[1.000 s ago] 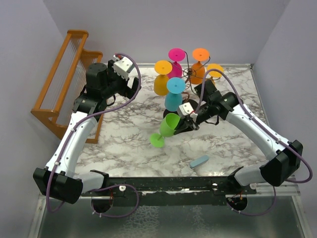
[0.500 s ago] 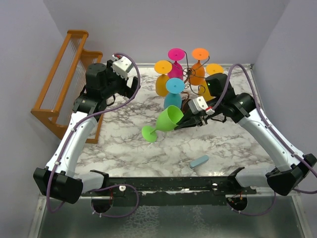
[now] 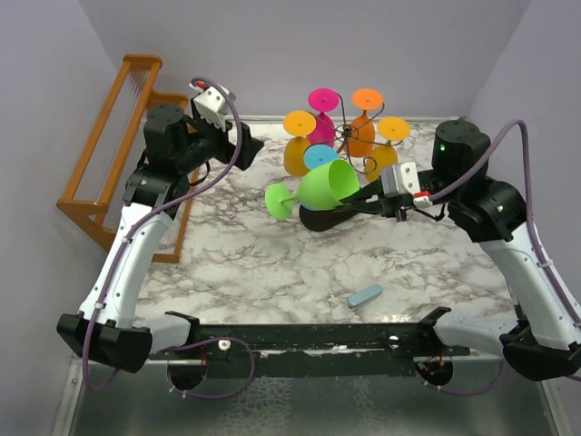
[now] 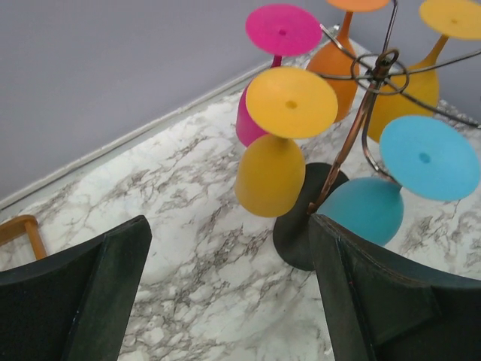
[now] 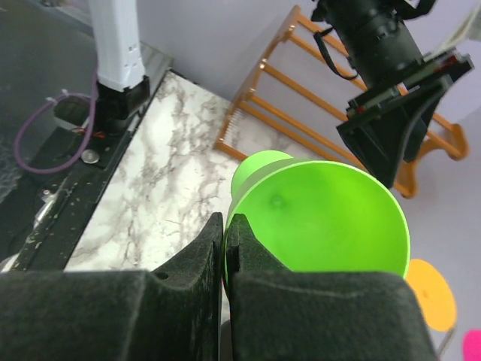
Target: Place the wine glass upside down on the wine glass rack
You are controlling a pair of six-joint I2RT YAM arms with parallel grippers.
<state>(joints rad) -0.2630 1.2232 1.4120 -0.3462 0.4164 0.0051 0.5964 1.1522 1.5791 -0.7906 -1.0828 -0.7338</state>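
right gripper point(image 5: 225, 242): clenched on the rim of the green wine glass point(image 3: 325, 186), one finger inside the bowl.
wine glass: in the air, on its side, foot pointing left, just in front of the wine glass rack point(image 3: 348, 136). It was higher and closer to the rack than 0.5 s before.
rack: five glasses hung upside down, unchanged.
left gripper point(image 4: 225, 301): fingers spread, empty, left of the rack; it had shifted slightly back.

Wine glass point(image 3: 329, 185) was lime green, the glasses point(image 3: 323, 100) on the dark wire rack point(image 4: 297, 237) were pink, orange, yellow and teal, and the table point(image 3: 272, 263) was white marble with grey veins.
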